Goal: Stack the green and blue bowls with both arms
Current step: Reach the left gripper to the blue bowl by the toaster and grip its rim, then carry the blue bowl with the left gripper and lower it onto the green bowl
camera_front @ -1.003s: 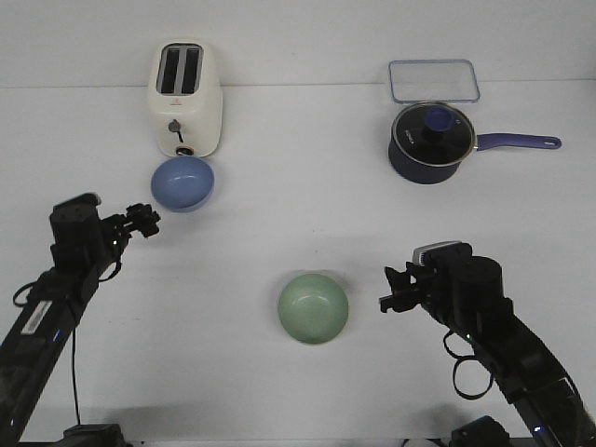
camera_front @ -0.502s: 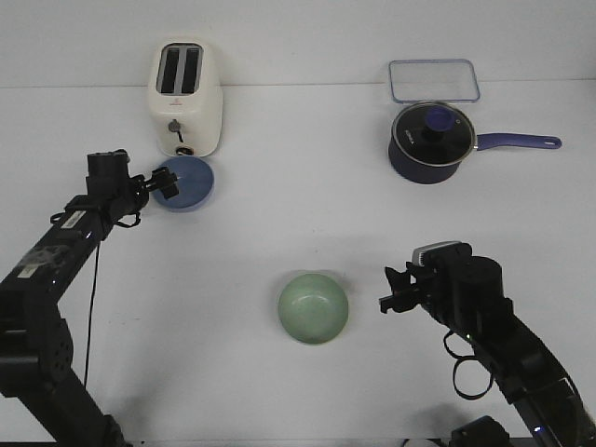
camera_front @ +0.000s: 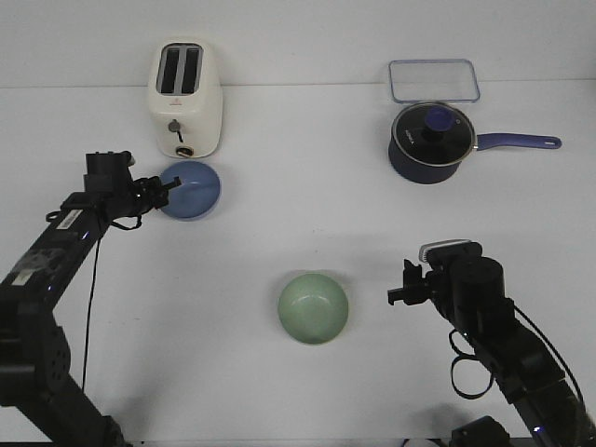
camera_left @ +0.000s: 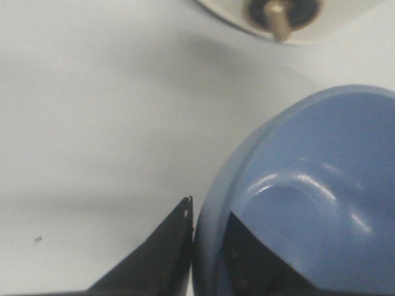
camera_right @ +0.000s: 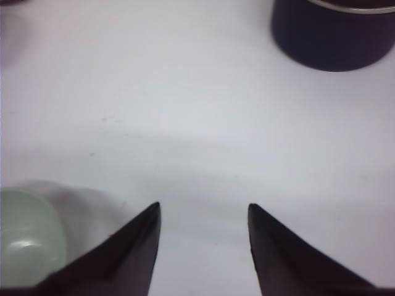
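**Left tool on blue bowl rim; green bowl sits left of the idle right tool**

Front view: blue bowl (camera_front: 190, 189) sits on the table (camera_front: 298, 233) just in front of the toaster (camera_front: 185, 98), far-left area. Left tool (camera_front: 169, 187) reaches in from the bowl's left side, tips at its near-left rim. Green bowl (camera_front: 313, 307) is centre-near, well apart from the blue one. Right tool (camera_front: 399, 291) is to the green bowl's right, near but not touching, pointing toward it. Left arm is clearly nearer blue, right arm nearer green. Saucepan (camera_front: 433, 142) and a clear lid (camera_front: 434, 80) sit far right, out of the way.

Left wrist view: fingers straddle the blue bowl (camera_left: 308, 203) rim, one finger (camera_left: 162, 253) outside the wall, the other inside. Gap is narrow, down to wall thickness; looks pinched on the rim. Bowl appears to sit on the table, not yet lifted.

Right wrist view: right tool (camera_right: 203, 213) spread wide, nothing between the fingers. Green bowl (camera_right: 28, 237) is off to one side of the fingers, not lined up with the gap. Judgement: stacking depends on carrying blue across to green.
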